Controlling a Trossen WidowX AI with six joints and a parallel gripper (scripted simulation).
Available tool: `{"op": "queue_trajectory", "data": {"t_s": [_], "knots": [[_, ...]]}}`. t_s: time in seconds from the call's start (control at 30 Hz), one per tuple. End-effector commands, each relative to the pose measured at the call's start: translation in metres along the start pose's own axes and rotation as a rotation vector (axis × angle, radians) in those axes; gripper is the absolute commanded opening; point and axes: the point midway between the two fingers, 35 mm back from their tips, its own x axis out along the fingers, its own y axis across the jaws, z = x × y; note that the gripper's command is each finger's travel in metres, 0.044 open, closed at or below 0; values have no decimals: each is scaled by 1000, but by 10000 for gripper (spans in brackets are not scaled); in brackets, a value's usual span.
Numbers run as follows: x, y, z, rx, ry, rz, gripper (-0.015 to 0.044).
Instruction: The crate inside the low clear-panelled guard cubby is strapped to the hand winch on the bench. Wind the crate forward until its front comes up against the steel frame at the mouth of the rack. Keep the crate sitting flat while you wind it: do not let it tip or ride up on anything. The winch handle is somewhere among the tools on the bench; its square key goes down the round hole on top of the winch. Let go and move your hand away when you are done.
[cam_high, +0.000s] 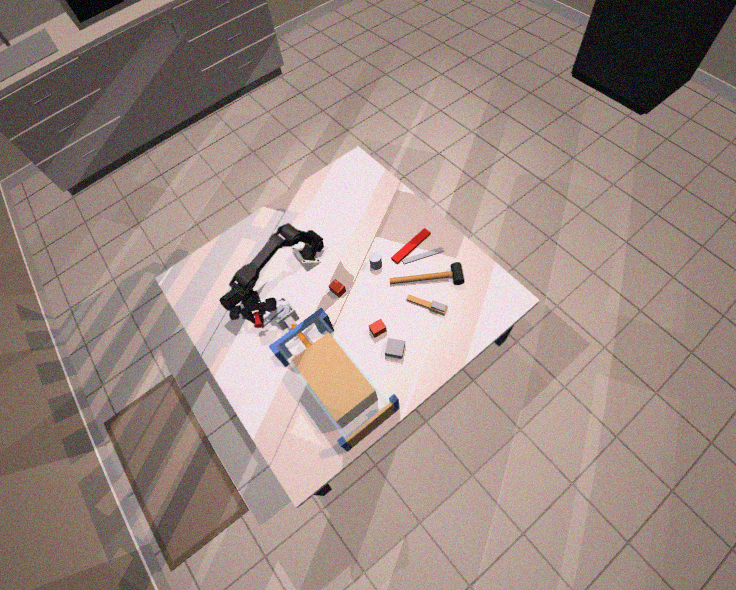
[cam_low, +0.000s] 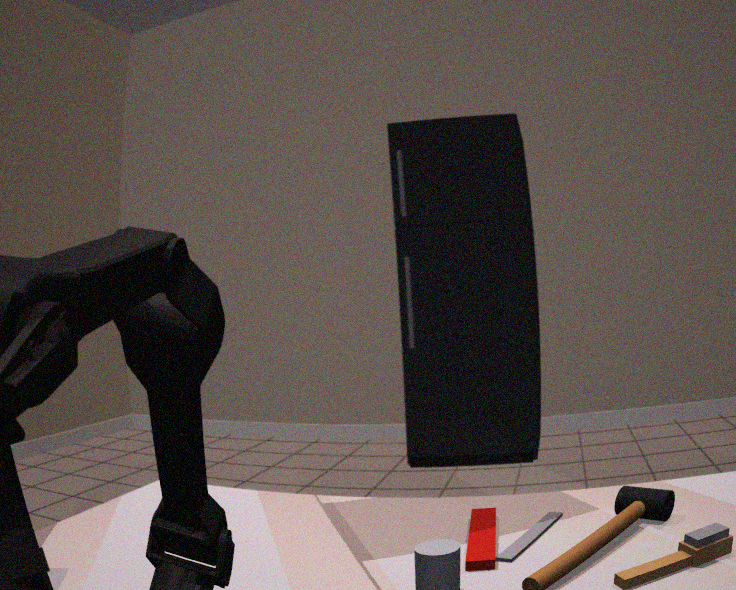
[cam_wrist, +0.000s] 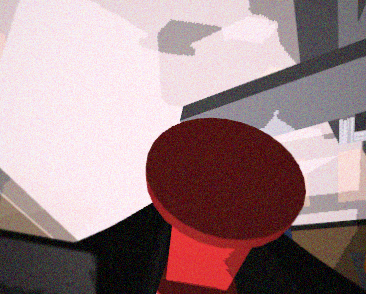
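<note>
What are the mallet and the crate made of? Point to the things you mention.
The mallet (cam_high: 426, 277) (cam_low: 592, 540) looks like plain wood in the handle, tan and round, with a matte black head, perhaps rubber. The crate (cam_high: 334, 374) could be wood or cardboard: its top is flat, matte tan, without visible grain.
</note>
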Motion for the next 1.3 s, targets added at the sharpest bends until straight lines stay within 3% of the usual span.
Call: {"op": "queue_trajectory", "data": {"t_s": [0.0,1.27], "knots": [[13,-23,-19,-46,9,-32,0],[15,-32,-25,-46,9,-33,0]]}}
